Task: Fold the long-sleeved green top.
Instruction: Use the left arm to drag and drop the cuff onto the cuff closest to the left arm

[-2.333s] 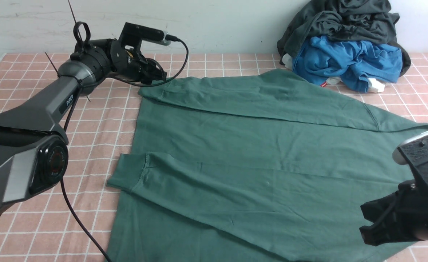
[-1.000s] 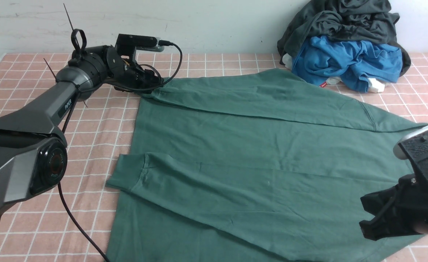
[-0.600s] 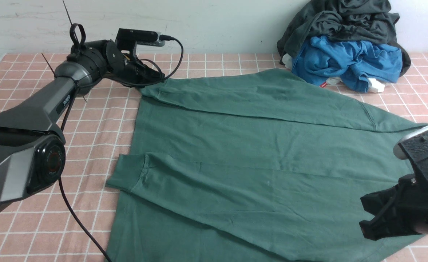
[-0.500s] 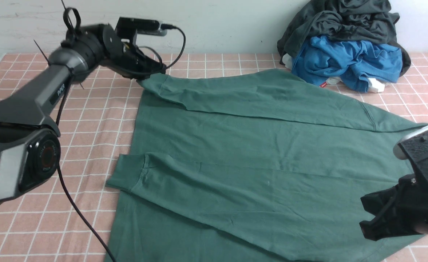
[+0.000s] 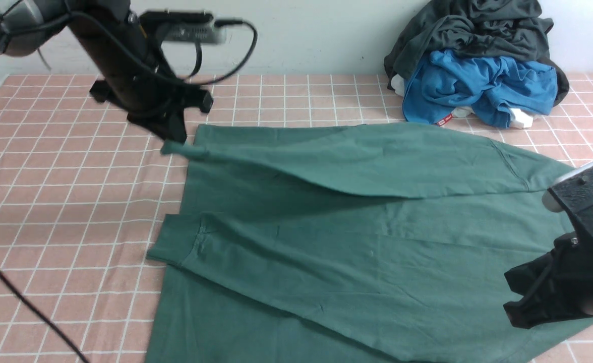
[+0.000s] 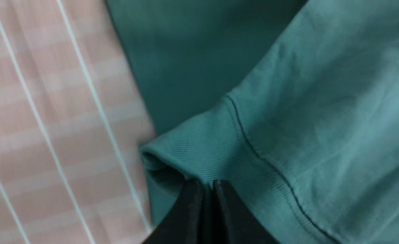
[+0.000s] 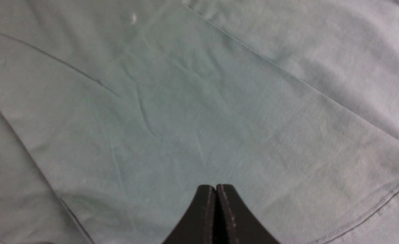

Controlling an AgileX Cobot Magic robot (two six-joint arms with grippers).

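Note:
The green long-sleeved top (image 5: 357, 227) lies spread on the pink checked table with the near sleeve folded across its body. My left gripper (image 5: 173, 143) is shut on the ribbed cuff of the far sleeve and holds it lifted above the top's left edge. The left wrist view shows the cuff (image 6: 203, 159) pinched between the closed jaws of the left gripper (image 6: 208, 184). My right gripper (image 5: 528, 302) hovers over the top's right part. In the right wrist view the right gripper (image 7: 215, 187) is shut and empty over flat green cloth (image 7: 186, 101).
A pile with a bright blue garment (image 5: 478, 85) and a dark grey-black garment (image 5: 468, 30) sits at the back right by the wall. The left arm's cable (image 5: 9, 287) trails over the pink checked table (image 5: 64, 201) at the left.
My left gripper closed on the far sleeve's cuff at the back left, then rose and moved toward the near side, dragging the sleeve over the top's body. The right gripper barely moved.

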